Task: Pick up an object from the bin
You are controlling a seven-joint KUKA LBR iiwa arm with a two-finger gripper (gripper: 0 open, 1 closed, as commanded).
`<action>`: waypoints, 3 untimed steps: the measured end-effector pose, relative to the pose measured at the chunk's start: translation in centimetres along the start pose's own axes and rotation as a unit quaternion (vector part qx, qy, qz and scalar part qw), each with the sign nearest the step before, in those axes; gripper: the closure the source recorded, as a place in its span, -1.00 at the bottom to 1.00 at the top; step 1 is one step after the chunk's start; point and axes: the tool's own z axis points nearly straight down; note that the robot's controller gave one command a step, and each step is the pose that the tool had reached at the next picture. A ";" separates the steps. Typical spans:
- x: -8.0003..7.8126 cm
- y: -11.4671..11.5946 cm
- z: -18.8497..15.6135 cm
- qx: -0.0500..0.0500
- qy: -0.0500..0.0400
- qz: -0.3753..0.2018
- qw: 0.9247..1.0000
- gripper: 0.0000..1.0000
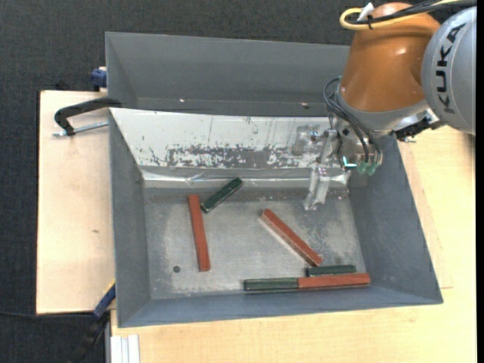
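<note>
Grey metal bin [128,225], seen from above and a little to one side. Reaching in from the right, over the far right corner: arm [457,51] with an orange cover [382,63] and cables at the wrist. Below the cover, gripper [318,197], pointing down, low over the far right part of the bin floor, close to the far wall. Open or closed: cannot tell from this view.

Nearest to the gripper: long red stick [291,237], flat on the floor, slanting from far left to near right. Far end of it just near and left of the gripper's tip; touching or apart, cannot tell. Near end of it close to a short dark green block [330,270] by the near right corner. Just beside that block, on its near side and along the near wall: red bar [336,280], lying end to end with a dark green bar [271,284] on its left.

Well apart, on the left of the floor: second red stick [200,234], running almost straight from far to near. By its far end, just to the right: small dark green piece [221,193], lying slantwise at the foot of the far wall.
</note>
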 end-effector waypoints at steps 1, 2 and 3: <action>-0.1 0.0 -0.4 0.000 -0.004 0.000 1.000 -1.00; 0.8 0.8 3.9 0.000 -0.006 0.037 0.999 -1.00; 0.5 2.5 9.6 0.000 -0.005 0.067 0.998 -1.00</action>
